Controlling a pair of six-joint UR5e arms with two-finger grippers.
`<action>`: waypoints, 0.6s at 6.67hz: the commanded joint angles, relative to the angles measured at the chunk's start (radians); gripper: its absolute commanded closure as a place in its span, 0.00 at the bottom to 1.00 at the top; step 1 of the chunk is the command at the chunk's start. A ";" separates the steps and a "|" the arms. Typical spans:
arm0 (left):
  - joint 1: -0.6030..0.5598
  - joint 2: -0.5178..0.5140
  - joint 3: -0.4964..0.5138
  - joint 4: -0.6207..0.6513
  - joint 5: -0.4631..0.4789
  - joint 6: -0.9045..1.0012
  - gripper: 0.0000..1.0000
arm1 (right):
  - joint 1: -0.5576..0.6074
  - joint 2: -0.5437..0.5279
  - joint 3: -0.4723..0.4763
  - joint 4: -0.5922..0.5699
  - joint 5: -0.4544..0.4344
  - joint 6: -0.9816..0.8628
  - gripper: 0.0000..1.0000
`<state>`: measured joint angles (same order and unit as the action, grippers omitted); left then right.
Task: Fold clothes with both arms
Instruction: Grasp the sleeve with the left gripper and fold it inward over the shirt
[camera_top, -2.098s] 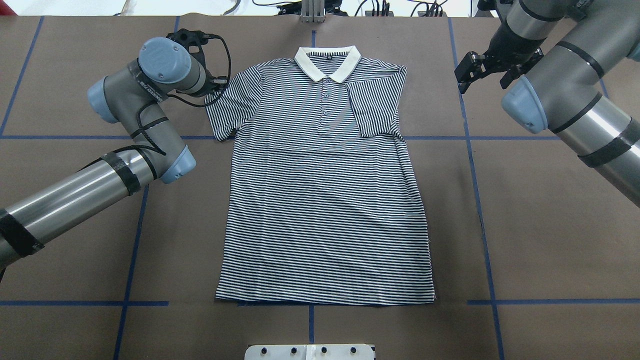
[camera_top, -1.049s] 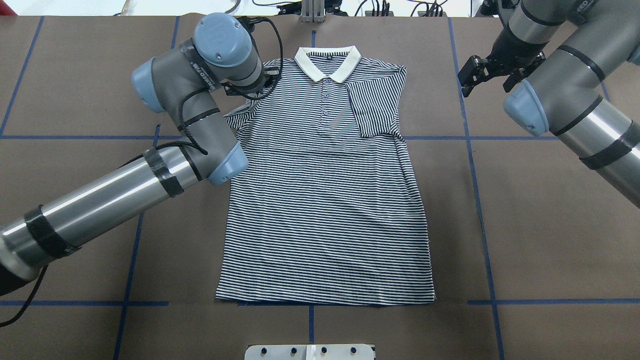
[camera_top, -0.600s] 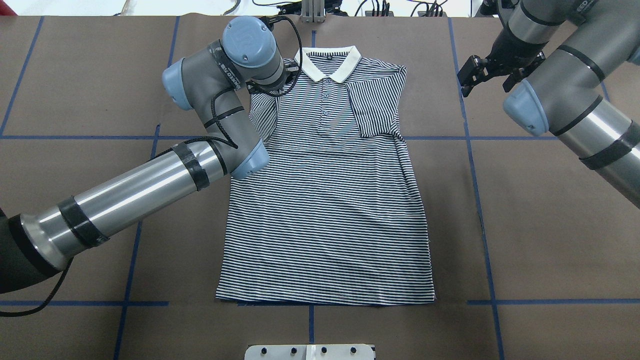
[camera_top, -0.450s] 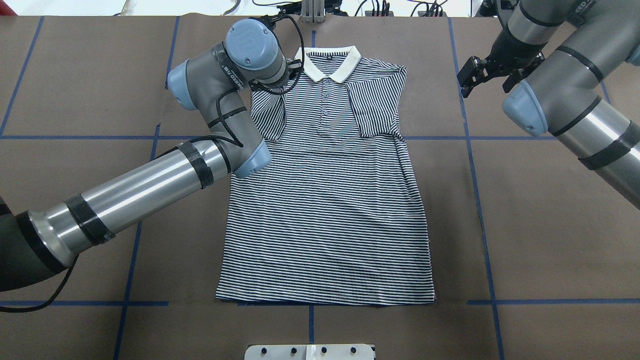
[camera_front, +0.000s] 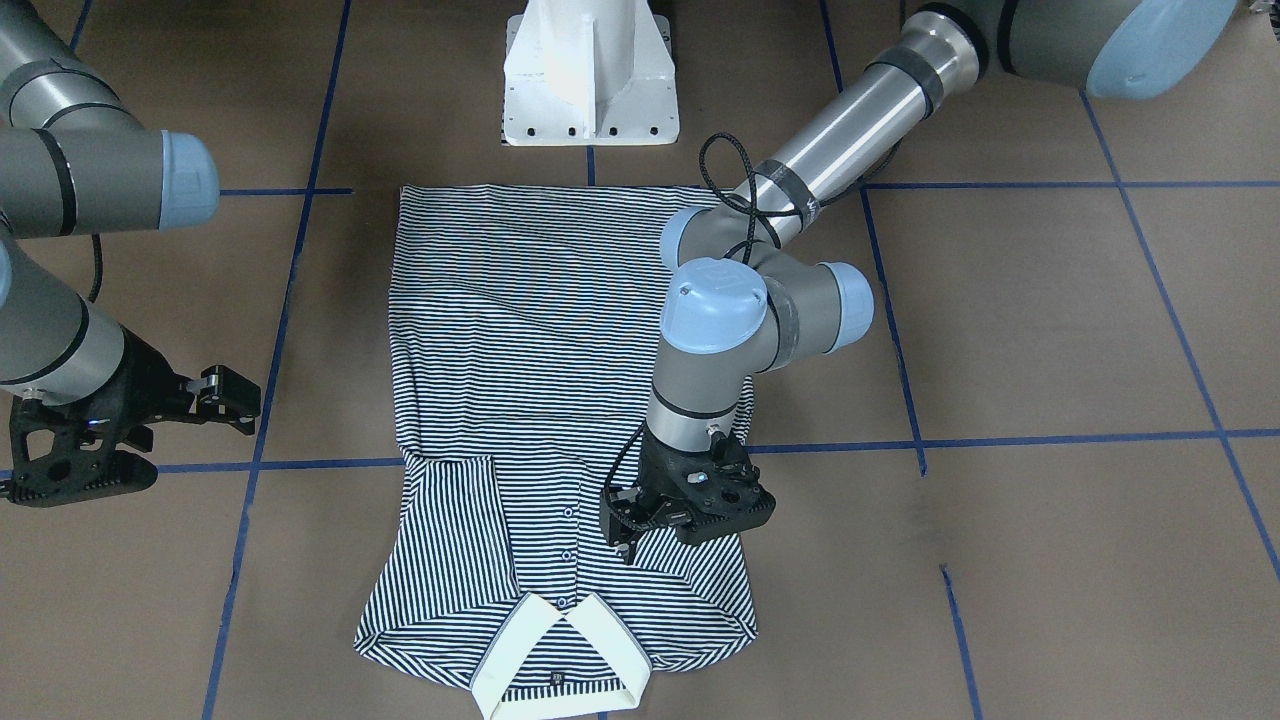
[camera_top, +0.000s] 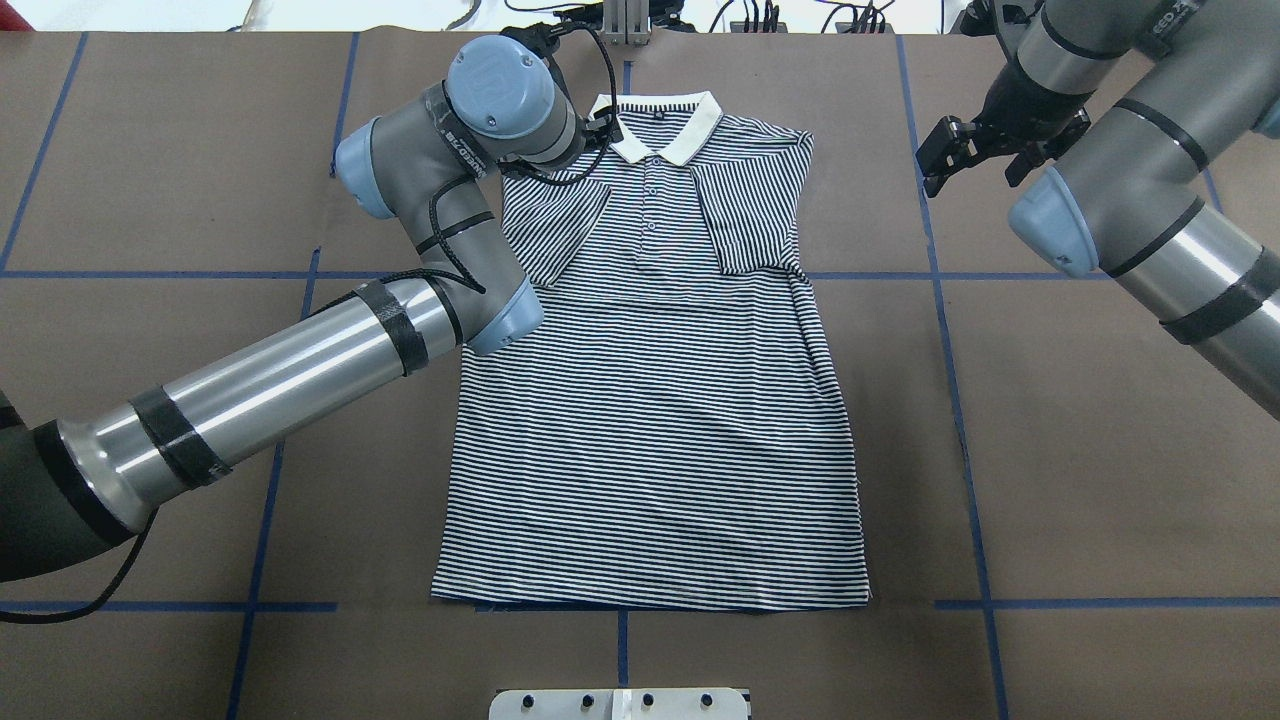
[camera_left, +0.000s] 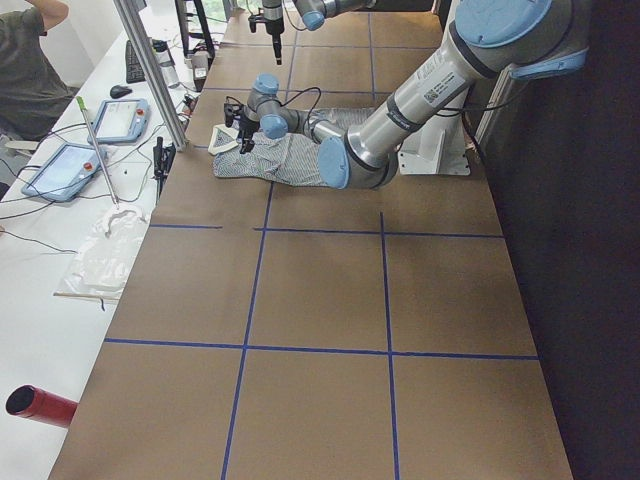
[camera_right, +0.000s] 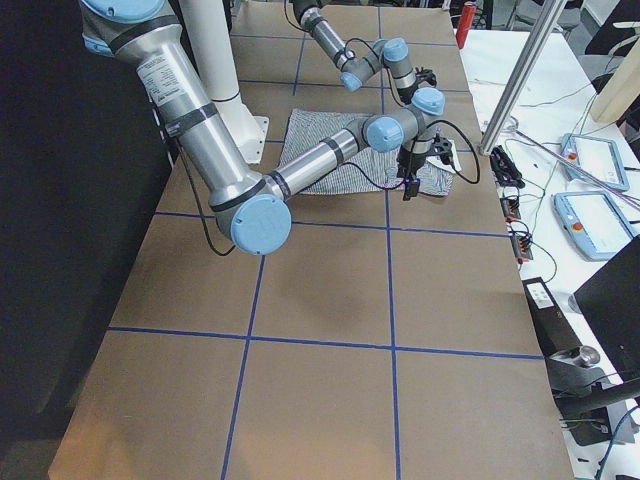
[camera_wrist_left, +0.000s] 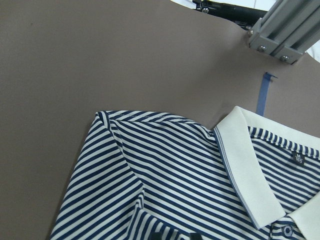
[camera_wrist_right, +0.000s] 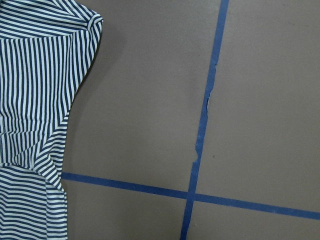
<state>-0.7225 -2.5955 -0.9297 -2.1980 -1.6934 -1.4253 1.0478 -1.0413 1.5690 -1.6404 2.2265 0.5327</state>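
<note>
In the upper left of the overhead view, the left arm (camera_top: 430, 200) is being reached over the shirt's shoulder, and the left gripper (camera_front: 630, 530) is being hidden there under its own wrist, just beside the cream collar (camera_top: 690, 140). The left-side sleeve (camera_top: 550, 225), spread out on the table (camera_top: 150, 180) two seconds ago, is now being laid across the chest. A moment ago it was being hung as a narrow strip; now it is being spread wider toward the placket. It is being let go: in the front-facing view the fingertips (camera_front: 622, 545) are being pointed down at the cloth, and the gap between them is being widened.

In the centre, the polo shirt (camera_top: 650, 430) is being kept flat and face up, collar toward the top edge. The right-side sleeve (camera_top: 745, 215) is being kept folded inward.

At the upper right, the right gripper (camera_top: 975, 165) is being held over bare table, apart from the shirt, fingers spread and holding nothing.

With both sleeves in, the sleeve step is being judged nearly finished, and the body fold is being left to do.
</note>
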 joint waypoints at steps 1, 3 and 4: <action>-0.002 0.046 -0.090 0.042 -0.062 0.017 0.00 | 0.001 -0.040 0.011 0.066 0.001 0.036 0.00; -0.003 0.217 -0.409 0.255 -0.132 0.115 0.00 | -0.052 -0.177 0.124 0.222 -0.001 0.227 0.00; 0.000 0.324 -0.604 0.349 -0.137 0.127 0.00 | -0.131 -0.254 0.181 0.363 -0.046 0.427 0.00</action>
<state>-0.7243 -2.3852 -1.3239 -1.9603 -1.8177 -1.3314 0.9905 -1.2070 1.6831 -1.4207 2.2153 0.7719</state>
